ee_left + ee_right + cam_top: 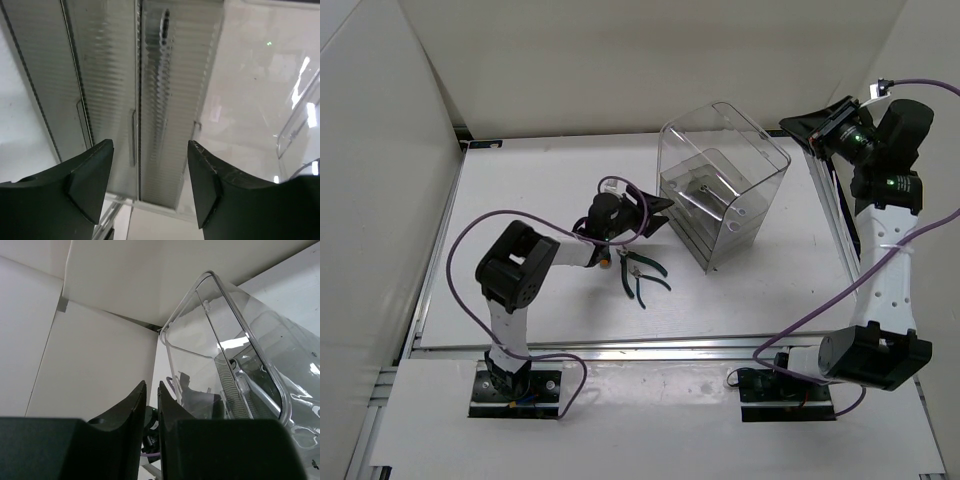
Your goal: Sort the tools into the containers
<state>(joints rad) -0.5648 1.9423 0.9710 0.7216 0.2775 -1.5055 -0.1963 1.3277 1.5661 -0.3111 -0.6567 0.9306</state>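
Note:
The tall clear bin stands right of the table's middle, and a silver wrench lies inside it. Dark-green-handled pliers lie on the table in front of the bin's left side. A small orange part shows under my left arm; I cannot tell what it is. My left gripper is open and empty, close to the bin's left wall. In the left wrist view the gripper faces the bin's ribbed clear wall. My right gripper is raised beside the bin's far right corner. In the right wrist view it is shut and empty, next to the bin.
White walls enclose the table on the left, back and right. A metal rail runs along the near edge. Purple cables loop from both arms over the table.

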